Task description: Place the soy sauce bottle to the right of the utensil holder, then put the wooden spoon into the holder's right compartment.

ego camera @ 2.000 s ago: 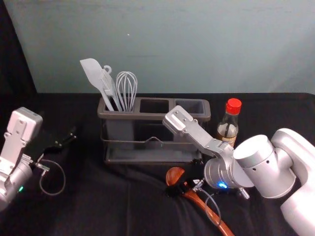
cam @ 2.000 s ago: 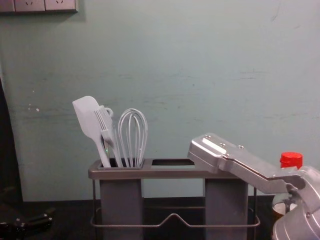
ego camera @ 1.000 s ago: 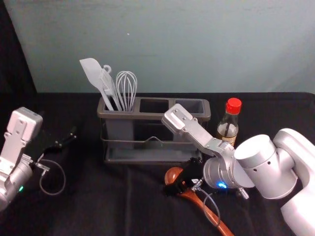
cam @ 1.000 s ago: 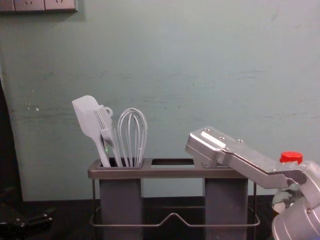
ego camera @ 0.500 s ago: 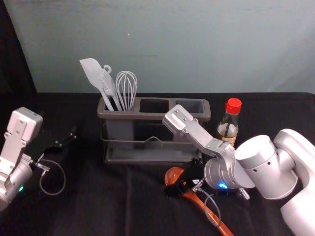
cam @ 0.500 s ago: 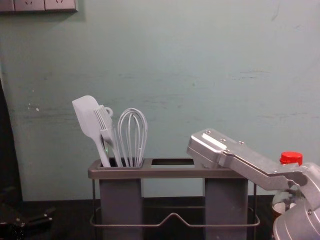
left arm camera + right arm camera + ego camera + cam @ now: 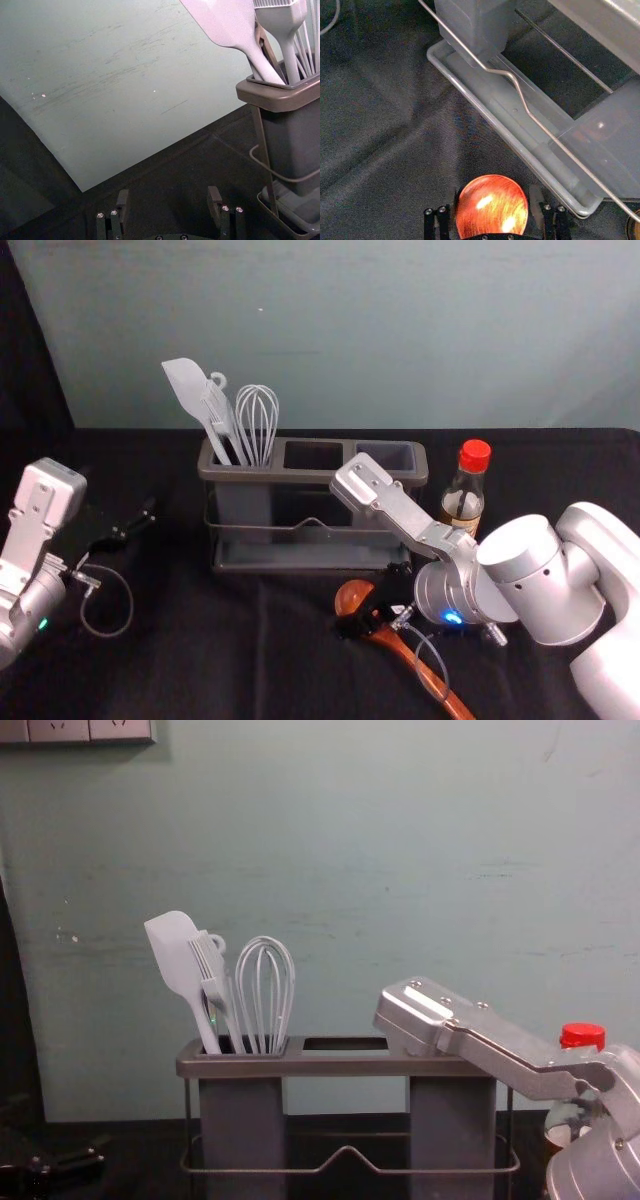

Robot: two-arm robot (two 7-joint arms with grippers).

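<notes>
While the right gripper (image 7: 370, 606) is spread wide around the glossy brown wooden spoon (image 7: 352, 596), can't tell if it's touching; grey plastic holder (image 7: 310, 476) edge's close. Left gripper (image 7: 134, 525) sits spread, well left.

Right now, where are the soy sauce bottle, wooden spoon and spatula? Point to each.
Soy sauce bottle (image 7: 464, 494): head view, on its body below the red cap.
Wooden spoon (image 7: 492, 207): right wrist view, on its bowl.
Spatula (image 7: 180, 960): chest view, on its blade.

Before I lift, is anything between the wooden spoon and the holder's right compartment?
Yes: the front wire rail and, above it, the front rim stand between the wooden spoon, at the right hand, and the right compartment. The soy sauce bottle is off to the right.
</notes>
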